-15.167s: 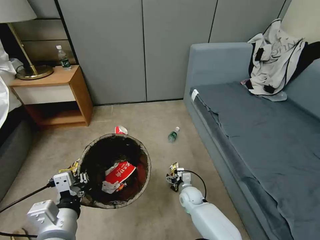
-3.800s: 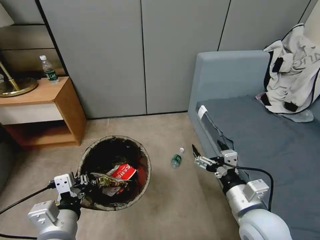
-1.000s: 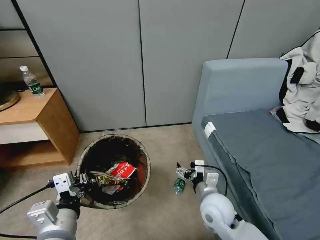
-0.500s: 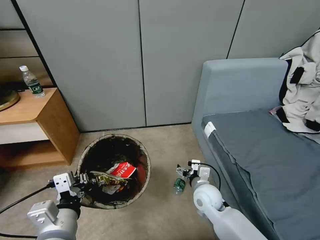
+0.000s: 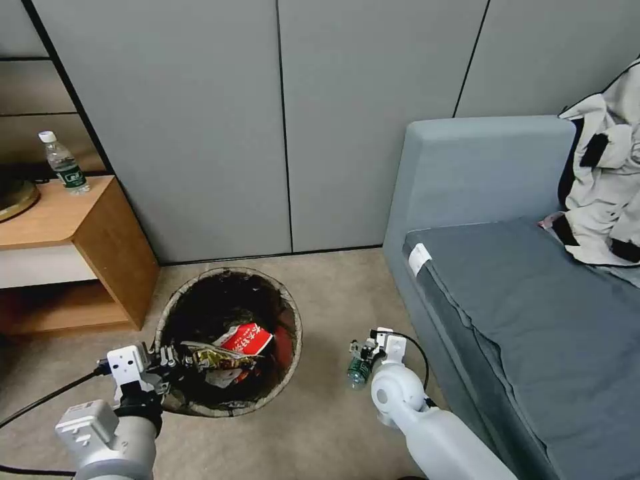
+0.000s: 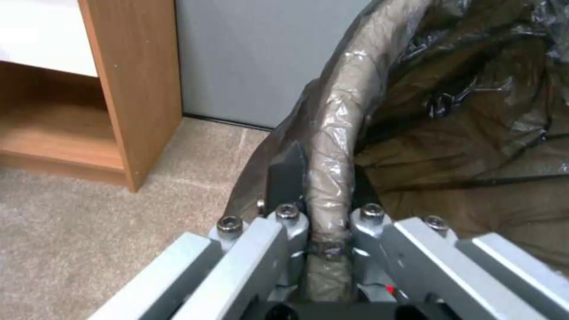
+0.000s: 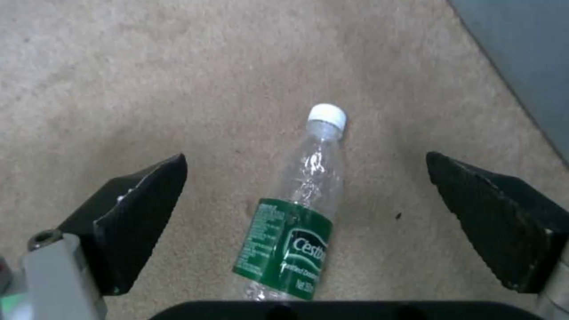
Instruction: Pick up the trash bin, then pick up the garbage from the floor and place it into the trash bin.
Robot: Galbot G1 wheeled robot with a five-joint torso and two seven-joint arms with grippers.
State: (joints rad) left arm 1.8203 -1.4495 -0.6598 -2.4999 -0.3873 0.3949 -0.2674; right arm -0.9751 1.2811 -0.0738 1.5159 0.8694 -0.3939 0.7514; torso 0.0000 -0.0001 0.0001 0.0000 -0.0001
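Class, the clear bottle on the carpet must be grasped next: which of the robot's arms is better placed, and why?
Right. The right gripper hangs open astride the bottle; the left gripper is clamped on the trash bin rim.

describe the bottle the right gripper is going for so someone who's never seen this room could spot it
Start at the grey sofa; on the carpet beside it lies a clear bottle, between the right gripper's open fingers. Unlike the upright bottle on the nightstand, it lies flat.
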